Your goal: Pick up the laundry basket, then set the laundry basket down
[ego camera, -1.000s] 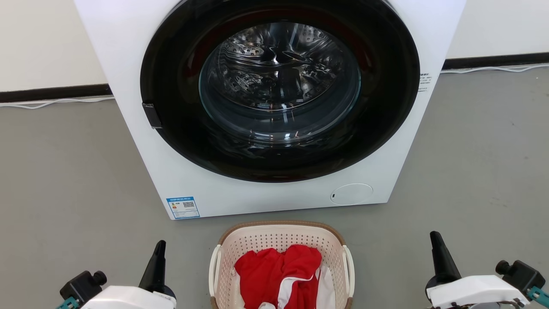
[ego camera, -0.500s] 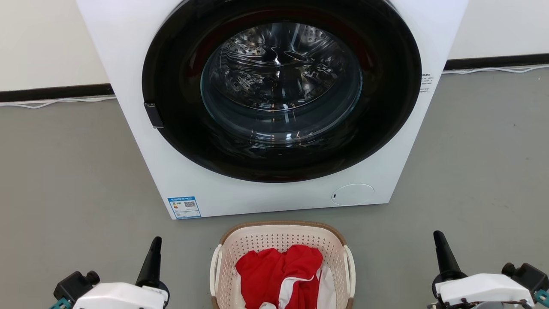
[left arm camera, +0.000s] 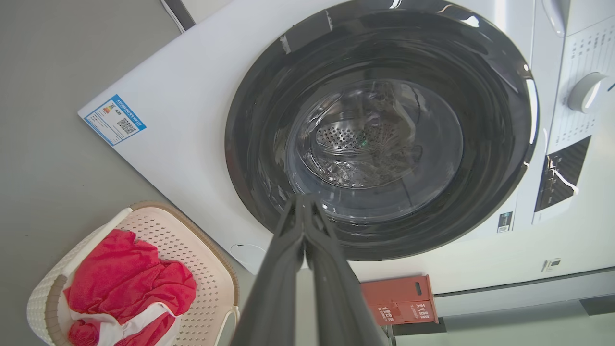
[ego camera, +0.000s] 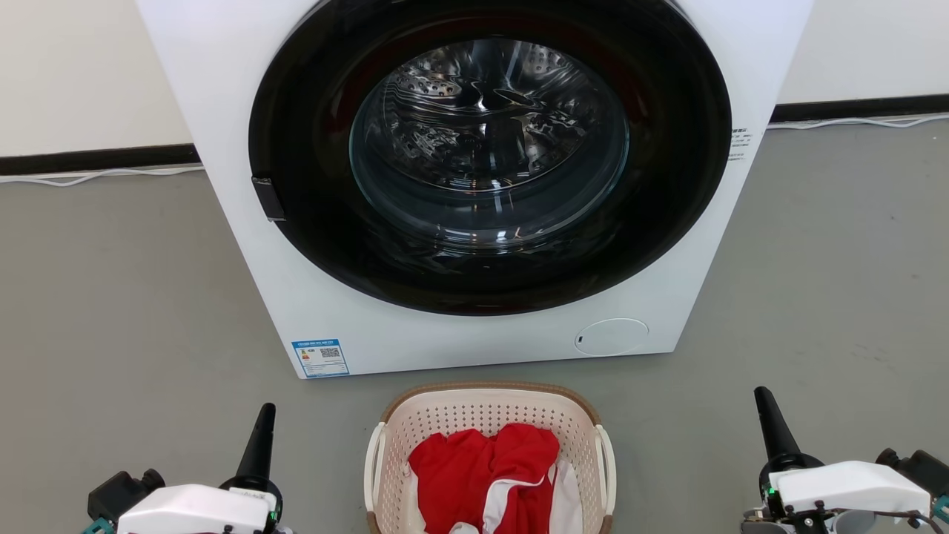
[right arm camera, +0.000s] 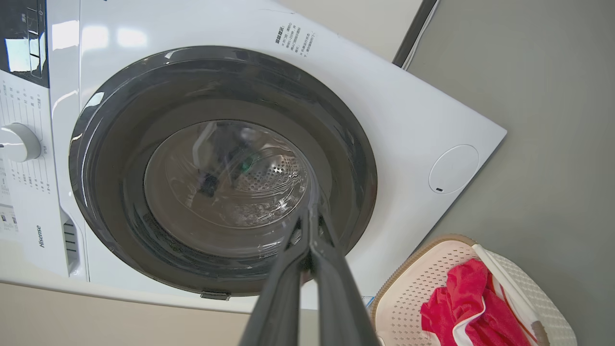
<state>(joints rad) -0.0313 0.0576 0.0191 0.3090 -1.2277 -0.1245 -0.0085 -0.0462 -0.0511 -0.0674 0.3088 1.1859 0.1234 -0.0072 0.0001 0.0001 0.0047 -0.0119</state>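
Note:
The laundry basket (ego camera: 445,415) sits on the grey floor just in front of the washing machine, cream and perforated with a brown rim and white side handles, holding a red and white garment (ego camera: 485,475). It also appears at lower left in the left wrist view as the basket (left arm camera: 206,269) and at lower right in the right wrist view as the basket (right arm camera: 413,293). My left gripper (ego camera: 265,409) stands to the basket's left, shut and empty, tips together (left arm camera: 303,198). My right gripper (ego camera: 761,393) stands well to the basket's right, also shut and empty (right arm camera: 310,211). Neither touches the basket.
A white front-loading washing machine (ego camera: 319,311) with a dark round door (ego camera: 489,156) stands close behind the basket. A red crate (left arm camera: 399,300) sits beside the machine. White cables (ego camera: 96,176) run along the black skirting. Open grey floor (ego camera: 118,311) lies on both sides.
Both grippers have spread slightly outward from the basket, both rising a little. The view has shifted slightly; the basket stays put.

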